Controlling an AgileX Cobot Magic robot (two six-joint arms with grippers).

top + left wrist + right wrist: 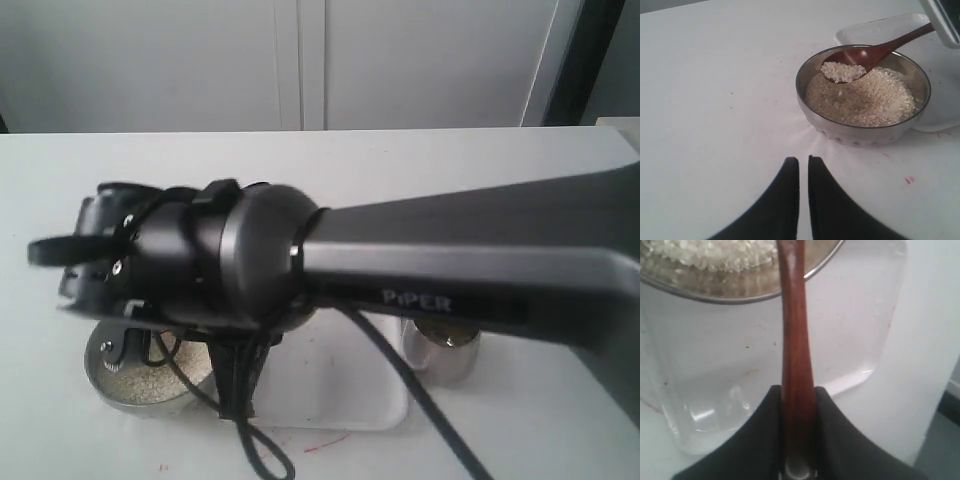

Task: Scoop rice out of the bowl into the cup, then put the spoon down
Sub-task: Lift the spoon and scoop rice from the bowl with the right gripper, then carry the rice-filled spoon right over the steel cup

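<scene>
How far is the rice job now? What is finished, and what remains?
Done: the right gripper grips the spoon by its handle, and the scoop holds a heap of rice. In hand: the loaded scoop is over the bowl. Left: carry it to the cup, tip it, set the spoon down. The cup's inside is hidden.

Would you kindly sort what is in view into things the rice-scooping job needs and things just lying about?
Needed for the job: rice, bowl, spoon loaded and held by the right gripper, cup.
Just lying about: white tray, empty left gripper, red marks on the table.
</scene>
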